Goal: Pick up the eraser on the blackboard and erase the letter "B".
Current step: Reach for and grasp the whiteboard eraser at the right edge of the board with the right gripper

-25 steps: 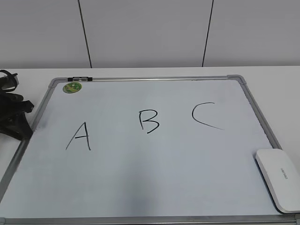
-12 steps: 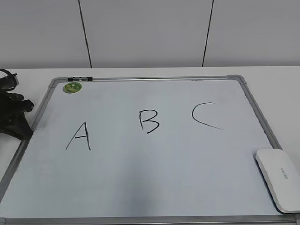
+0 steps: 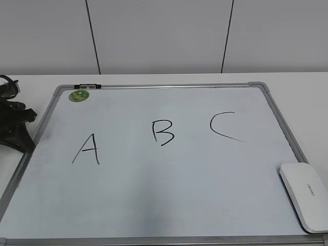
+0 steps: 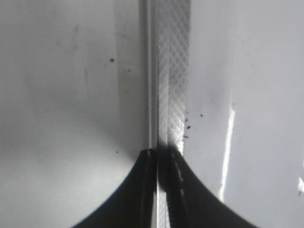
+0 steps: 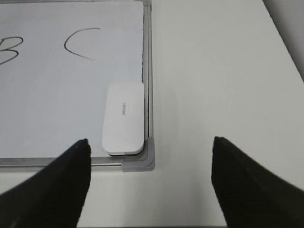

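Right gripper (image 5: 151, 183) fingers wide apart, left gripper (image 4: 162, 166) pinched together. Eraser (image 5: 123, 118) flat in blackboard (image 5: 71, 85) corner against frame; risk: finger snags frame, shoves eraser.

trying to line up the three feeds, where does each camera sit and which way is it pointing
Exterior view: in front of the table, slanting down at the blackboard with the "A", the letter "B" and the "C"; the left arm shows dark at the left edge.
Left wrist view: close above the board's frame, looking down; shut left gripper at the bottom.
Right wrist view: above the board's near right corner, looking down at the eraser; open right gripper fingers show.
Shared: exterior and right wrist both show the eraser, "B" and "C".
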Motion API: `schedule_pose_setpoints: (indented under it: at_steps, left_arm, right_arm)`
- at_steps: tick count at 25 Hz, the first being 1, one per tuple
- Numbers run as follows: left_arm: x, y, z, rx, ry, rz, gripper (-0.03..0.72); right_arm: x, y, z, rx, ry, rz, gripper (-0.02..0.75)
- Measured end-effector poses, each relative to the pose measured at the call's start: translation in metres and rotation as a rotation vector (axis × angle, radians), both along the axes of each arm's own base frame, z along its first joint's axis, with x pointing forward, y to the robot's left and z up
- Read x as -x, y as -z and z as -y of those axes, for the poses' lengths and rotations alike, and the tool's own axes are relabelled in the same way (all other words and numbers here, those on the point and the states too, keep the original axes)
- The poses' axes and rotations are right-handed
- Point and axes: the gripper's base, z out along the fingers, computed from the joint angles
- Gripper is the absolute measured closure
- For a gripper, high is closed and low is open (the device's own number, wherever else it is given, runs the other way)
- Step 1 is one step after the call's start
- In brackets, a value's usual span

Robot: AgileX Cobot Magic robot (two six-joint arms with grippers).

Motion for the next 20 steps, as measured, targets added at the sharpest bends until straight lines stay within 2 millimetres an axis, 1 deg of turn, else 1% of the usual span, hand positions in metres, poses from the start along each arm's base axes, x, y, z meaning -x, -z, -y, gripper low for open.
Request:
schedule_pose_setpoints:
  at_steps: [2,5,7,9,12,15,20]
  left_arm:
    - [0.0,0.0,0.0,0.001,0.001,-0.002,0.657]
    - [0.0,0.0,0.0,0.001,0.001,-0.001,0.657]
    - [0.0,0.0,0.0,0.001,0.001,-0.001,0.657]
    - [0.0,0.0,0.0,0.001,0.001,-0.001,0.657]
    - [0.0,0.0,0.0,0.001,0.001,-0.001,0.658]
    - [0.0,0.0,0.0,0.001,0.001,-0.001,0.658]
    - [0.0,0.0,0.0,0.001,0.001,-0.001,0.658]
  right_arm:
    - [0.003,-0.009,0.0,-0.001,-0.001,0.026,0.151]
    - [-0.002,-0.028,-0.001,0.02,-0.019,0.014,0.151]
    - [-0.015,-0.042,-0.002,0.027,-0.042,-0.031,0.151]
    - [-0.027,-0.047,-0.003,0.02,-0.05,-0.068,0.151]
    - [-0.047,-0.047,-0.005,-0.01,-0.066,-0.121,0.151]
    - [-0.068,-0.044,-0.009,-0.03,-0.099,-0.206,0.151]
    - [-0.106,-0.029,-0.014,-0.071,-0.148,-0.408,0.151]
